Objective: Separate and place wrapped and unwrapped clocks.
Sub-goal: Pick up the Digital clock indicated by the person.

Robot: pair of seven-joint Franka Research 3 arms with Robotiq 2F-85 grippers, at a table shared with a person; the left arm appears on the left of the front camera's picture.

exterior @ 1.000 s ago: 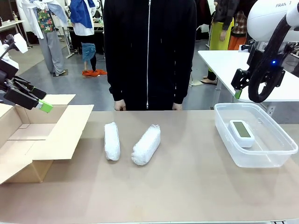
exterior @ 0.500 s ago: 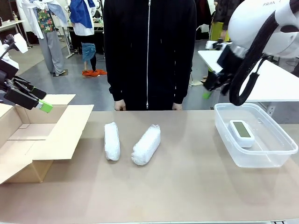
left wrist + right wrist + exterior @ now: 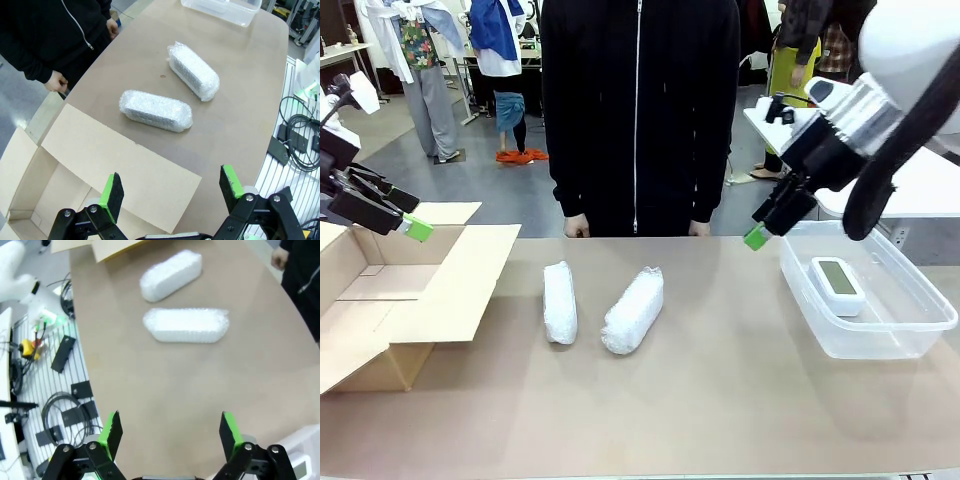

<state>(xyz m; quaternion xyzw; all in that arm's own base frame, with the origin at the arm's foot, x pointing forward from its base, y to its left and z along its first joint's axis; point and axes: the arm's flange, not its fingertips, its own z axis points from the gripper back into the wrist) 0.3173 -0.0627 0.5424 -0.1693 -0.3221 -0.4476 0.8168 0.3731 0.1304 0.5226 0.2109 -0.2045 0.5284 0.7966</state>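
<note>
My left gripper (image 3: 171, 187) hangs wide open and empty over the cardboard box (image 3: 380, 300), the wrapped bundles (image 3: 559, 301) (image 3: 633, 309) lie mid-table, apparently awaiting sorting, and my right gripper (image 3: 170, 432), equally open and empty, hovers just beside the clear tub (image 3: 800, 290) holding the bare clock (image 3: 837, 283).

The right arm (image 3: 910, 40) has a rounded white shell, a silvery wrist ring (image 3: 865, 105), what looks like a looping black cable (image 3: 868, 200), and black fingers (image 3: 111, 432) tipped green.
</note>
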